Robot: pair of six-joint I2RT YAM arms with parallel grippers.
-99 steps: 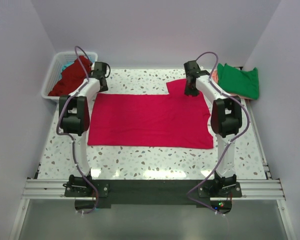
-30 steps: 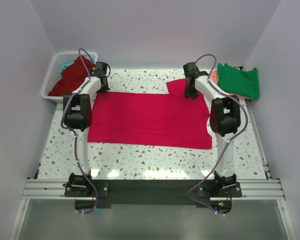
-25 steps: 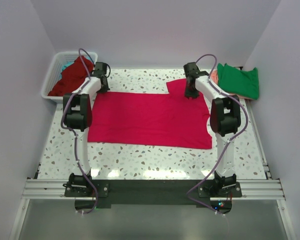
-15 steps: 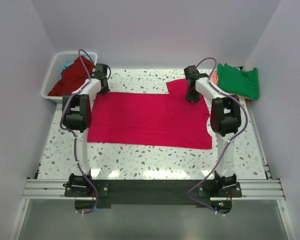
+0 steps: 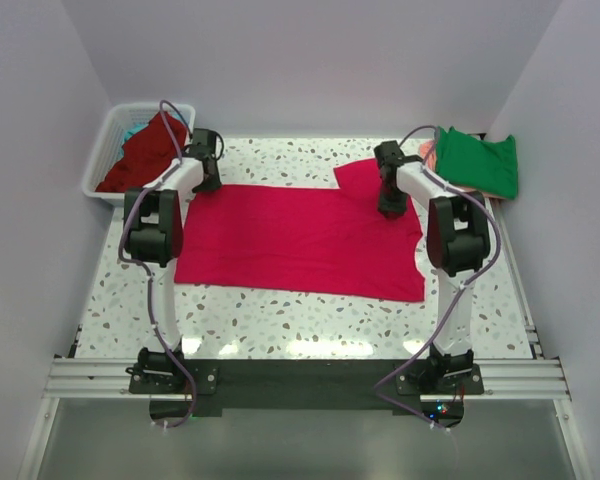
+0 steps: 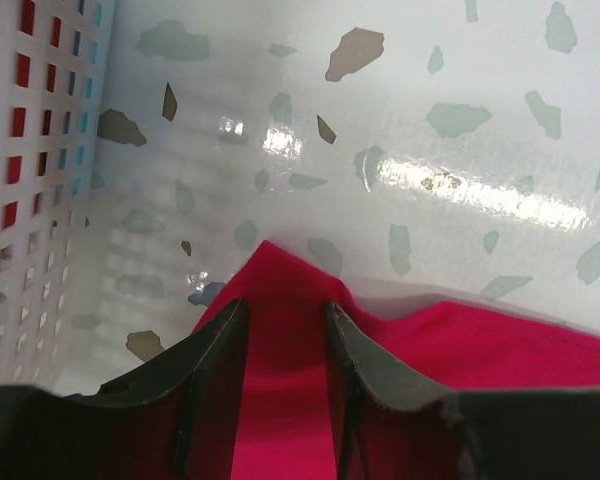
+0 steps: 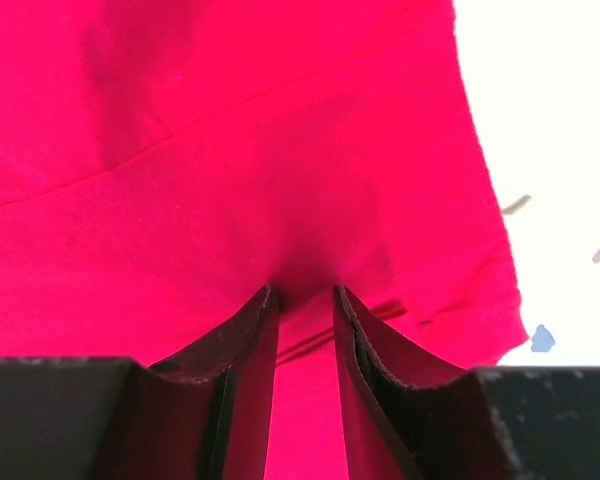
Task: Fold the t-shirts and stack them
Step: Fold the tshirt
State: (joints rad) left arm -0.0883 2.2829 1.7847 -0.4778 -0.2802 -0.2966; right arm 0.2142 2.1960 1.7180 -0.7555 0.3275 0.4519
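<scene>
I see the bright pink shirt (image 5: 300,235) spread out flat in the middle of the speckled table (image 5: 280,310). One short sleeve sticks out at the shirt's far right corner.

My left gripper (image 5: 208,178) is at the shirt's far left corner. In the left wrist view its two fingers (image 6: 220,345) stand apart. The pointy corner of the shirt lies flat between them, so this hand has let go and grasps nothing.

My right gripper (image 5: 388,203) is down on the shirt's far right side, just beside the sleeve. In the right wrist view its fingers (image 7: 255,345) sit close together. The pink cloth bunches up into a little pucker right at their tips, but this hand is still a little open and is pinching nothing.

Past the shirt's far left corner stands a white basket (image 5: 105,140). A dark red shirt (image 5: 140,155) is heaped in it.

Past the shirt's far right corner lies a green shirt (image 5: 475,160), folded. It is well apart from the pink one.
</scene>
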